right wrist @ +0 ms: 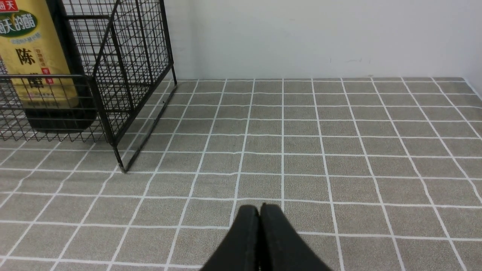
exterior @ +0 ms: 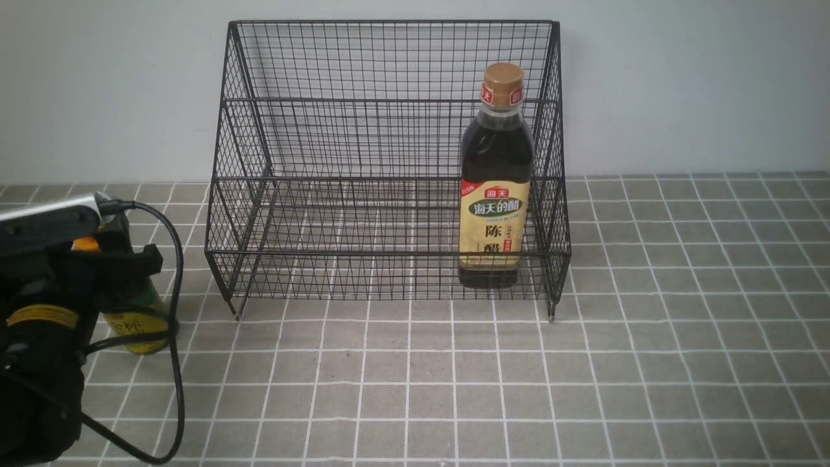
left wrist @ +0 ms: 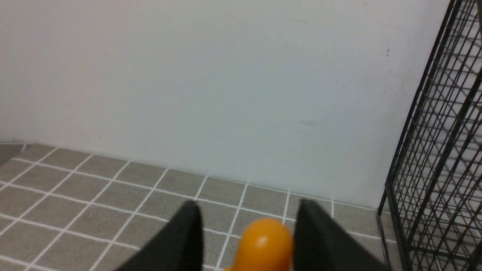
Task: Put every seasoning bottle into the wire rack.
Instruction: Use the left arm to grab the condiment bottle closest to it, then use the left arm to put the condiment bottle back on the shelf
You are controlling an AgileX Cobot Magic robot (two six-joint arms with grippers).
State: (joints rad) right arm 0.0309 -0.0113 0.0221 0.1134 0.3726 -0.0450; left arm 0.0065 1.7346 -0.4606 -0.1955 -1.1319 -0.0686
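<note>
Wire rack (exterior: 389, 162): black mesh, stepped, on short legs, set at the back of the desk (exterior: 616, 389) against a pale wall (exterior: 700, 84).

Tall bottle (exterior: 496, 188): dark liquid, tan cap, beige label. It stands upright inside the rack's lower tier at the right end, just beside the side mesh and behind the low front rail.

Short bottle (exterior: 133, 318): yellow-green label, upright on the desk outside the rack, near its left front leg. The left arm (exterior: 45, 305) and a looping black cable (exterior: 175, 311) hide most of it in the front view.

Left fingers (left wrist: 320, 241): one on each side of the bottle's orange cap (left wrist: 265, 241) (one is at the cap's edge, the other shows a gap). Whether they press the bottle lower down cannot be told. The rack's side mesh stands between this bottle and the tiers.

Right fingers (right wrist: 263, 229): closed together, holding nothing, above bare desk, well apart from the rack's right front leg.
</note>
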